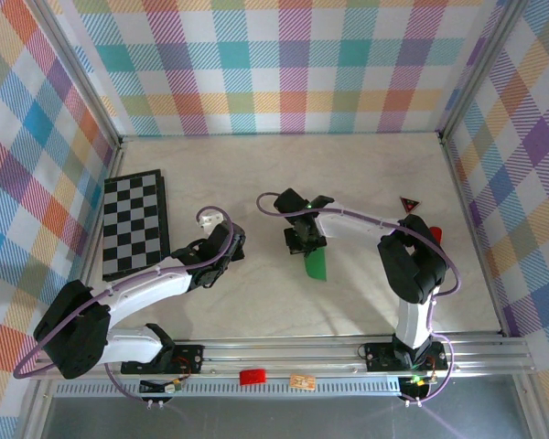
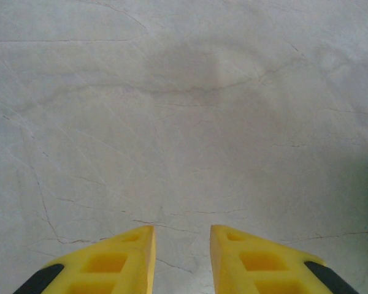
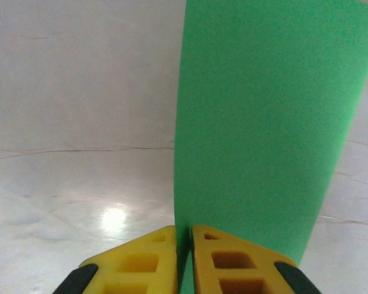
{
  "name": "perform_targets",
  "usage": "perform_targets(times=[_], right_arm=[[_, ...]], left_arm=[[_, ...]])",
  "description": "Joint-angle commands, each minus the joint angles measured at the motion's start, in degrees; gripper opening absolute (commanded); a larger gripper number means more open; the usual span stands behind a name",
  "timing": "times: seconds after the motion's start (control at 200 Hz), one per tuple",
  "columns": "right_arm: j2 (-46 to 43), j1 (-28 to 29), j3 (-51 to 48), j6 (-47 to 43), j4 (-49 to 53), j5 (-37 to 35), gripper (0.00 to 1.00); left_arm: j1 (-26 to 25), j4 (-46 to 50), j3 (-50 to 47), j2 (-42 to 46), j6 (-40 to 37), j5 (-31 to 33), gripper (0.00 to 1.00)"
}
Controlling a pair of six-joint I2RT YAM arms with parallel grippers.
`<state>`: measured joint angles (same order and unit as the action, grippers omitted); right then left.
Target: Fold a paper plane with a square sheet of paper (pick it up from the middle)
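1. Green paper (image 3: 257, 122), folded into a long narrow strip, runs away from the right gripper (image 3: 184, 230) across the pale table (image 3: 67, 92).
2. Its near edge sits between that gripper's yellow fingers (image 3: 141, 260). They are drawn almost together on the paper, with just a thin dark slit left between them.
3. Seen from above, the paper is a slim tapering piece near the middle of the table, just on the near side of the right gripper.
4. The left gripper (image 2: 182, 229) hangs over bare table with its fingers parted and nothing between them. From above it is to the left of the paper and apart from it.
5. A black-and-white chessboard (image 1: 135, 225) lies flat by the left wall, well apart from the paper.
6. A small red-and-black triangle (image 1: 408, 204) lies towards the right side. A red object (image 1: 436, 233) is near it, partly hidden by the right arm.
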<state>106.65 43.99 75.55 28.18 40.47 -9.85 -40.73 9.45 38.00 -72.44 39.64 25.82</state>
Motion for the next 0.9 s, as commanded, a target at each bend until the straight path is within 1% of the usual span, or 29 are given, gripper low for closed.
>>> perform_targets(times=[0.0, 0.1, 0.165, 0.23, 0.32, 0.39, 0.445, 0.48, 0.54, 0.64, 0.67, 0.715, 0.755, 0.81, 0.865, 0.895], right_arm=[[-0.03, 0.31, -0.19, 0.32, -6.24, 10.70, 0.20], [-2.59, 0.31, -3.74, 0.73, -12.97, 17.30, 0.31], [-4.63, 0.31, -5.56, 1.11, -16.03, 19.48, 0.41], [-6.18, 0.31, -6.66, 1.01, -17.70, 20.64, 0.43], [-8.38, -0.27, -8.14, 1.28, -17.87, 19.87, 0.44], [-10.83, -1.89, -11.04, 2.58, -19.61, 20.18, 0.42], [-12.96, -3.81, -14.35, 3.97, -22.66, 21.80, 0.40], [-13.96, -5.32, -16.24, 5.00, -24.14, 22.94, 0.38], [-14.87, -8.35, -19.20, 6.40, -26.12, 25.10, 0.34], [-15.09, -13.82, -23.60, 8.88, -30.37, 31.78, 0.24], [-15.31, -15.11, -25.12, 9.61, -32.44, 33.65, 0.21], [-15.71, -16.91, -27.02, 10.64, -34.82, 35.91, 0.19], [-15.69, -18.24, -28.08, 11.00, -36.31, 38.06, 0.18], [-15.52, -19.64, -28.62, 11.02, -36.77, 40.41, 0.14], [-15.51, -20.31, -29.04, 10.70, -36.89, 41.19, 0.14], [-15.45, -20.51, -29.29, 10.64, -37.09, 41.47, 0.14]], left_arm=[[0.83, 1.75, 0.32, 1.07, 0.79, -0.03, 0.30], [0.83, 2.21, 0.52, 1.49, 0.29, -0.14, 0.31], [0.85, 2.41, 0.61, 1.60, -0.10, -0.41, 0.31], [0.83, 2.34, 0.66, 1.53, -0.50, -0.90, 0.31], [0.83, 1.85, 0.81, 0.95, -0.68, -2.06, 0.31], [0.83, 0.42, 0.97, 0.32, -1.80, -4.51, 0.31], [0.83, -1.62, 0.93, -0.44, -2.77, -7.11, 0.31], [0.83, -3.00, 1.16, -1.31, -3.36, -9.28, 0.33], [0.83, -4.18, 2.31, -3.61, -4.07, -13.22, 0.33], [0.83, -5.31, 5.55, -9.70, -4.77, -21.26, 0.33], [0.83, -5.00, 7.01, -11.88, -4.79, -23.88, 0.31], [0.83, -4.88, 8.76, -14.58, -4.83, -27.29, 0.24], [0.83, -6.01, 9.27, -15.87, -4.43, -29.20, 0.22], [0.83, -8.30, 8.73, -16.40, -2.92, -30.11, 0.26], [0.89, -10.55, 8.33, -16.90, -2.04, -31.32, 0.31], [1.06, -10.91, 8.78, -17.61, -1.93, -32.66, 0.32]])
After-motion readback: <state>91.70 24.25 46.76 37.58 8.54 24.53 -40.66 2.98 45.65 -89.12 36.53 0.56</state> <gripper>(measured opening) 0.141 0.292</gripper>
